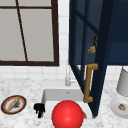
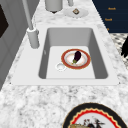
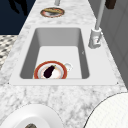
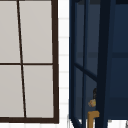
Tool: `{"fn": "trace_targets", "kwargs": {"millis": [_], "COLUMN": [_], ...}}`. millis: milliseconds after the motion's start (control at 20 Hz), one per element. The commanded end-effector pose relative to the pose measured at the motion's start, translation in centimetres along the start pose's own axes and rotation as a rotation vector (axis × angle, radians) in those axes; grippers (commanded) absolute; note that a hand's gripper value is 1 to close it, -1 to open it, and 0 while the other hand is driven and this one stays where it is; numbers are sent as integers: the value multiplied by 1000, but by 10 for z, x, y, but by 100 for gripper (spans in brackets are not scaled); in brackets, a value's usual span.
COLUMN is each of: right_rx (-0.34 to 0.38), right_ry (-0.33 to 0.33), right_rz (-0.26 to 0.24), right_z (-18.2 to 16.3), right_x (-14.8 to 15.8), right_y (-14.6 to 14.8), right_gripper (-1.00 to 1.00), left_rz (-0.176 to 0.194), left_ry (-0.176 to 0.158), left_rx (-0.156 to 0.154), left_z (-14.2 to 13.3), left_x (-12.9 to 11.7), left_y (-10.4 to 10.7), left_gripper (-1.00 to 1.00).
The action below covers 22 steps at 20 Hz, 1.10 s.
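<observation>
The left hand [image 1: 39, 109] is hanging at the sink's [image 1: 47, 96] front-left corner, fingers drooping downward, loosely relaxed and gripping nothing. Just to its right a big red ball [image 1: 67, 115] is sitting in front of the basin, covering most of it in the front view.

Up at the open cabinet door [image 1: 100, 57], the right hand [image 1: 95, 41] is showing as a dark shape behind the door's edge, above the wooden handle [image 1: 88, 82] — whether its fingers are spread or curled, I cannot tell. A small tan item [image 1: 91, 49] is sitting right below that hand, touching or nearly so; what it is cannot be made out.

Down in the sink, an eggplant [image 2: 77, 55] is lying on a red-rimmed plate [image 2: 67, 53] on the basin floor, beside the drain [image 2: 60, 66]. Its long axis is running diagonally, the green stem end pointing toward the sink's back wall.

Left of the sink, a patterned plate [image 1: 4, 105] with a long tan piece of food on it is resting on the marble counter [image 1: 25, 87]. Right of the sink, a white plate [image 1: 115, 106] is holding a small morsel. No writing is readable anywhere — the plate's markings are only pattern.
</observation>
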Motion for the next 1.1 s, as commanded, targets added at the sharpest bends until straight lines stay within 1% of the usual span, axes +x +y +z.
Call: {"fn": "trace_targets", "kwargs": {"millis": [0, 100, 150, 200, 250, 300, 450, 550, 600, 650, 750, 800, 850, 950, 1050], "right_rx": [-8, -10, -23, -41, -58, -67, -90, -101, -115, -150, -185, -200, -203, -209, -216], "right_ry": [-1, -1, 5, 12, 11, 8, -15, -53, -80, -114, -184, -207, -227, -278, -344], "right_rz": [-1, 3, 6, 18, 23, 41, 41, 35, 32, -3, -35, -47, -47, -48, -82], "right_z": [-28, -40, -43, -46, -53, -58, -75, -81, -77, -61, -59, -62, -72, -80, -87], "right_x": [9, 9, 12, 14, 14, 16, 26, 28, 26, 19, 20, 18, 16, 10, 11], "right_y": [-5, 6, 11, 17, 15, 14, 7, 9, 13, 17, 20, 22, 24, 30, 40], "right_gripper": [100, 100, 100, 100, 100, 100, 100, 100, 100, 100, 100, 100, 100, 100, 100], "left_rz": [0, 0, 0, 0, 0, 0, 0, 0, 0, 0, 0, 0, 0, 0, 0], "left_ry": [0, 0, 0, 0, 0, 0, 0, 0, 0, 0, 0, 0, 0, 0, 0], "left_rx": [0, 0, 0, 0, 0, 0, 0, 0, 0, 0, 0, 0, 0, 0, 0], "left_z": [0, 0, 0, 0, 0, 0, 0, 0, 0, 0, 0, 0, 0, 0, 0], "left_x": [0, 0, 0, 0, 0, 0, 0, 0, 0, 0, 0, 0, 0, 0, 0], "left_y": [0, 0, 0, 0, 0, 0, 0, 0, 0, 0, 0, 0, 0, 0, 0], "left_gripper": [0, 0, 0, 0, 0, 0, 0, 0, 0, 0, 0, 0, 0, 0, 0]}}
